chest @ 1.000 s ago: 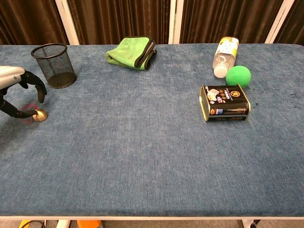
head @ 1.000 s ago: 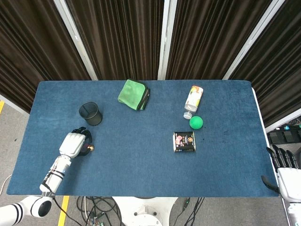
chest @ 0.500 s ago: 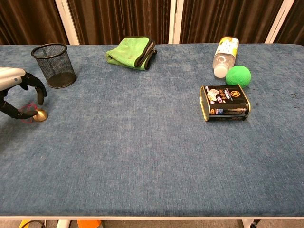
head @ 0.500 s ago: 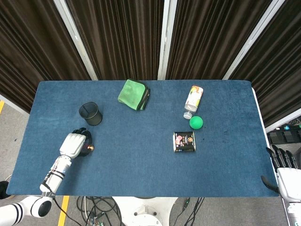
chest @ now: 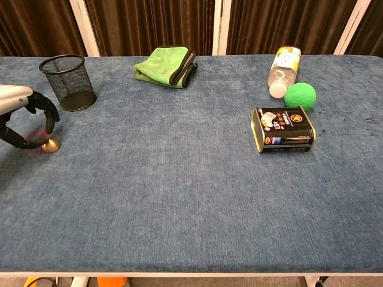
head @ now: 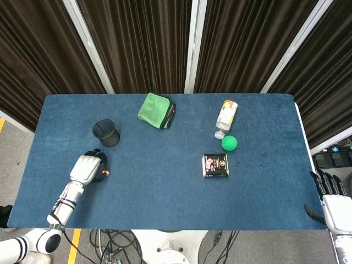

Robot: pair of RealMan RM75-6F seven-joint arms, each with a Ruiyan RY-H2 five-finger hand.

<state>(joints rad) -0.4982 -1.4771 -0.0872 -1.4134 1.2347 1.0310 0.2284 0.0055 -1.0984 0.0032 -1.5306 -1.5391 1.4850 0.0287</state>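
Observation:
My left hand [head: 87, 168] [chest: 24, 116] sits low over the table's left side, in front of the black mesh cup [head: 106, 132] [chest: 67, 82]. Its fingers curl over a small brass-tipped object with a red loop [chest: 46, 143] [head: 104, 172] lying on the cloth. The thumb touches the red loop; a firm grip cannot be made out. My right hand [head: 332, 199] hangs off the table's near right corner, fingers spread, nothing in it; only the head view shows it.
A folded green cloth [head: 156, 110] [chest: 167, 66] lies at the back centre. To the right are a lying bottle [head: 225, 116] [chest: 283, 64], a green ball [head: 230, 143] [chest: 300, 95] and a dark tin [head: 215, 165] [chest: 282, 130] on the blue table [head: 165, 187].
The left hand has shifted only slightly around the small object, which stays on the cloth. The right hand has barely moved.

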